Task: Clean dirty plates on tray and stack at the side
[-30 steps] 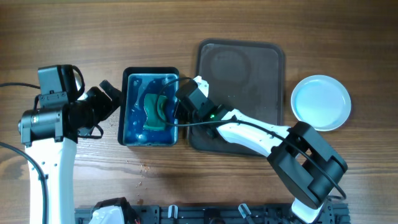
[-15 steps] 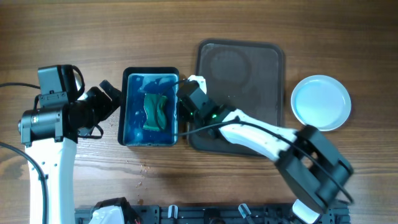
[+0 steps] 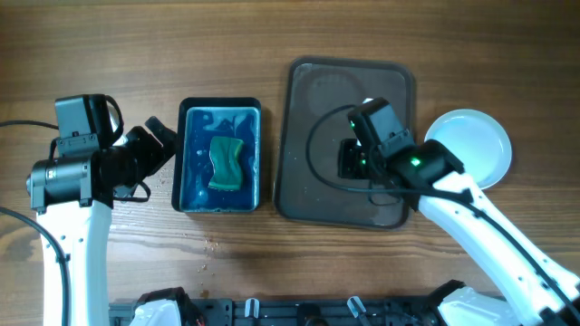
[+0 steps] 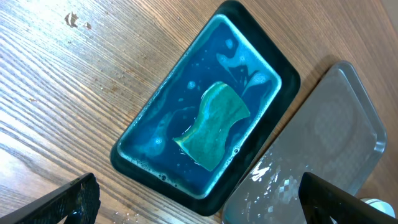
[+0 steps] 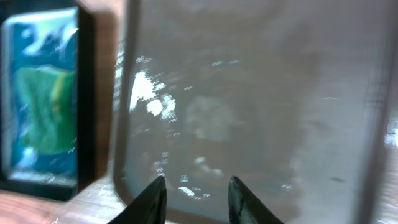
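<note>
The plate (image 3: 476,145) lies on the table just right of the tray (image 3: 313,91), so we find it right of our right gripper (image 3: 352,160), whose fingers hang parted and empty over the tray, much nearer than the left gripper (image 3: 156,149), also spread wide, by the basin (image 3: 186,201).

Sponge (image 3: 227,163) in tub (image 3: 178,181) at left of table (image 3: 227,45); tray (image 3: 317,100) just right of tub; plate (image 3: 476,136) beside tray's right edge.
</note>
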`<move>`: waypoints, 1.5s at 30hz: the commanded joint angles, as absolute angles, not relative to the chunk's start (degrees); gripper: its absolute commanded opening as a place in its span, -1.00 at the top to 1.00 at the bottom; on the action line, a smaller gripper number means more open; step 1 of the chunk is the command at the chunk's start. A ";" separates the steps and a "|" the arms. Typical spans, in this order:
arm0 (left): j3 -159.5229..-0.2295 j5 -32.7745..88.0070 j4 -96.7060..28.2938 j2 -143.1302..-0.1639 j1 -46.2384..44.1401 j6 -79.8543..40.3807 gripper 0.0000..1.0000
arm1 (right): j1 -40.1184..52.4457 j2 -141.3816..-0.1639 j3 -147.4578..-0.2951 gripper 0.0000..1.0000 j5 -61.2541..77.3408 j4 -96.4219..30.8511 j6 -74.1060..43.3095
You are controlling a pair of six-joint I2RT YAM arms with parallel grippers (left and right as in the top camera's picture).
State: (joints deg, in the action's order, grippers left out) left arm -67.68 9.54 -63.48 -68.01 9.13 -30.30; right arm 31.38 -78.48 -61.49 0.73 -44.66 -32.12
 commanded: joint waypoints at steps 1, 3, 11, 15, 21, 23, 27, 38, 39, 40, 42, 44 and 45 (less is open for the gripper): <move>-68.38 10.22 -63.51 -67.61 9.50 -30.26 -1.00 | 33.06 -83.05 -60.25 0.42 14.90 -40.93 -32.86; -68.38 10.22 -63.51 -67.61 9.50 -30.24 -1.00 | 35.35 -86.00 -60.25 0.44 14.37 -38.46 -33.47; -68.38 10.22 -63.51 -67.61 9.50 -30.24 -1.00 | 44.82 -102.98 -60.27 0.29 7.46 -22.52 -41.80; -68.38 10.22 -63.51 -67.61 9.50 -30.24 -1.00 | 46.13 -108.09 -60.31 0.22 3.20 -17.67 -40.93; -68.38 10.22 -63.51 -67.61 9.50 -30.24 -1.00 | 46.19 -109.69 -60.31 0.54 2.33 -17.61 -44.51; -68.38 10.22 -63.51 -67.61 9.50 -30.24 -1.00 | 46.78 -109.69 -60.31 0.57 2.59 -18.31 -47.46; -68.38 10.22 -63.51 -67.61 9.50 -30.24 -1.00 | 48.03 -109.69 -60.31 0.60 2.81 -19.00 -49.69; -68.38 10.22 -63.51 -67.61 9.50 -30.24 -1.00 | 50.39 -109.69 -60.31 0.84 4.23 -20.36 -54.70; -68.38 10.22 -63.51 -67.61 9.50 -30.24 -1.00 | 50.39 -109.69 -60.31 0.85 3.73 -20.86 -55.55; -68.38 10.22 -63.51 -67.61 9.50 -30.24 -1.00 | 50.39 -109.69 -60.31 0.85 2.94 -21.87 -56.69; -68.38 10.22 -63.51 -67.61 9.50 -30.24 -1.00 | 50.39 -109.69 -60.31 0.85 1.80 -23.55 -58.06; -68.38 10.22 -63.51 -67.61 9.50 -30.24 -1.00 | 50.39 -109.69 -60.31 0.81 1.21 -24.49 -58.08; -68.38 10.22 -63.51 -67.61 9.50 -30.24 -1.00 | 50.41 -109.69 -60.31 0.81 1.28 -24.51 -58.11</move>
